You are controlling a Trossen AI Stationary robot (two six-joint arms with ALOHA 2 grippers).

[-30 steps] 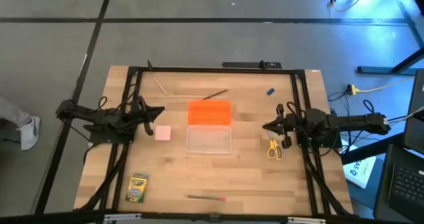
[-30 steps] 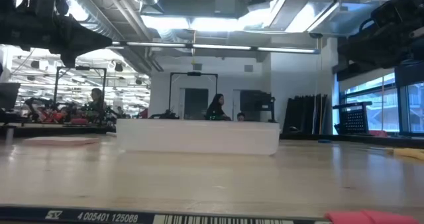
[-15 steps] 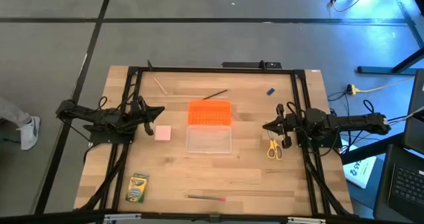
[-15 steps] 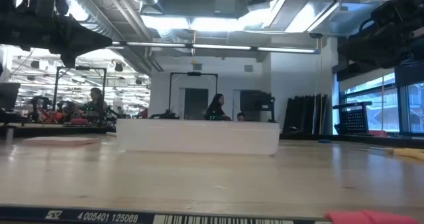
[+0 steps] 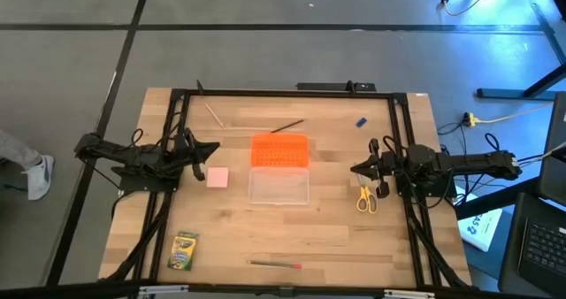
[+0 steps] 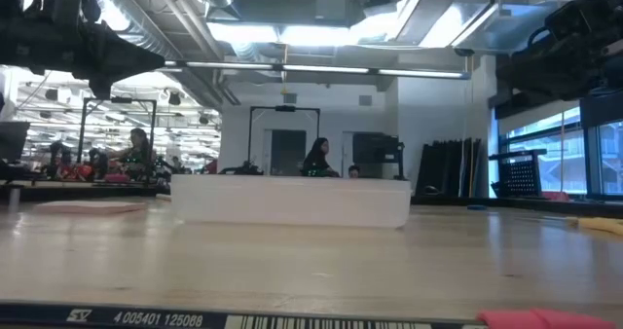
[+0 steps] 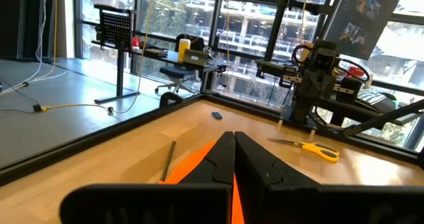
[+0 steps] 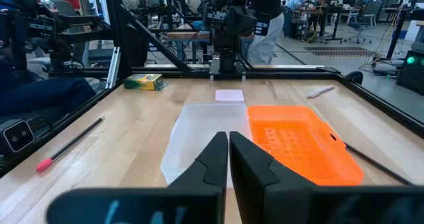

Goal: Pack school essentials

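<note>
Jaws pressed together and empty, left gripper (image 5: pixel 215 148) and right gripper (image 5: pixel 355 168) flank the clear box (image 5: pixel 279 186).

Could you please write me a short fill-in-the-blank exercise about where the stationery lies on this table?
1. The clear box lies open, with its ____ lid beside it.
2. The yellow-handled scissors lie near the ____ gripper.
3. The pale pink square block lies close to the ____ gripper.
4. The crayon box is green and ____.

Missing words: orange; right; left; yellow
</note>
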